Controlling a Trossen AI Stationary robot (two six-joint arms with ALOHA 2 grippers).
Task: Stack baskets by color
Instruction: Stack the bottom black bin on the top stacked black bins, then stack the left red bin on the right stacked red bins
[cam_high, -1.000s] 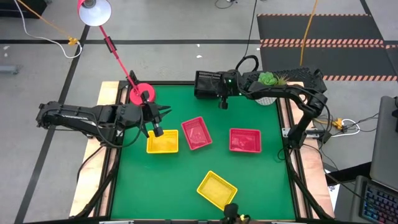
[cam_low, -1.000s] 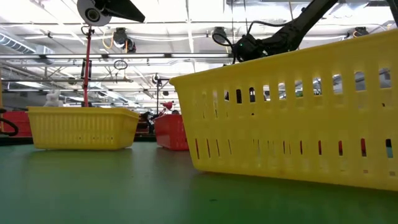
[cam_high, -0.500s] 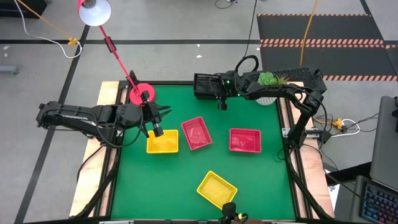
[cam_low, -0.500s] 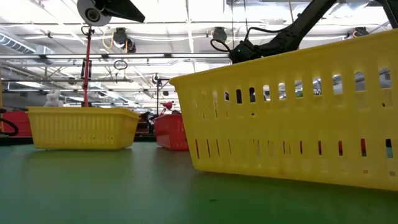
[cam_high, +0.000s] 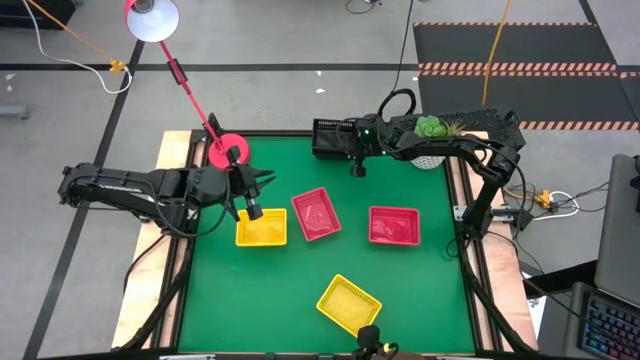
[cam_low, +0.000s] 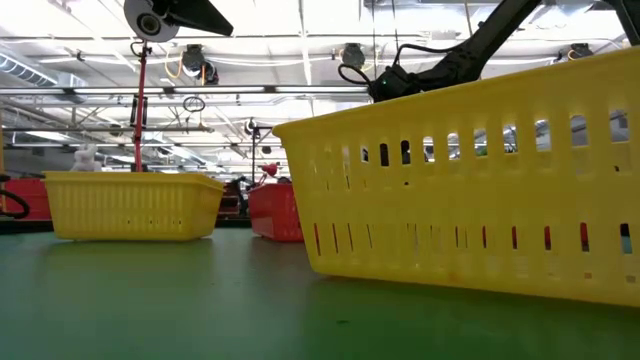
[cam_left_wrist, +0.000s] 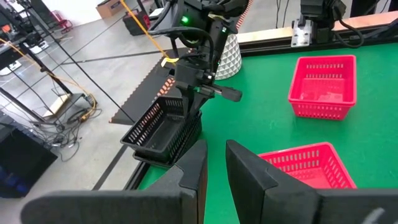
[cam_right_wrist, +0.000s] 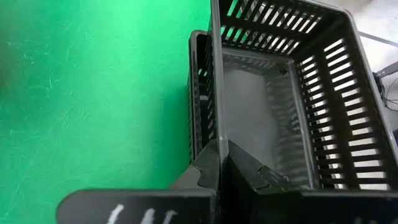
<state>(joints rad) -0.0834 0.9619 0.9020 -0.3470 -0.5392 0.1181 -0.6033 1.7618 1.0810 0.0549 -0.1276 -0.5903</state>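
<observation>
Two black baskets, one set inside the other, stand at the table's far edge. My right gripper is shut on the upper one. One yellow basket sits left of centre. My left gripper hovers over its far rim, open by a narrow gap with nothing in it. Two red baskets lie in the middle of the green table. A second yellow basket lies near the front edge, large in the low view. My right gripper pinches the upper black basket's near long wall at its rim, one finger inside the basket and one outside. The fingers come from the table's right, slanting down, and lie along the wall. The basket sits in the lower black basket.
A white plant pot with a green plant stands at the far right, under my right arm. A red lamp's base sits on the far left corner, its stem leaning away over the floor. Green table shows between the baskets.
</observation>
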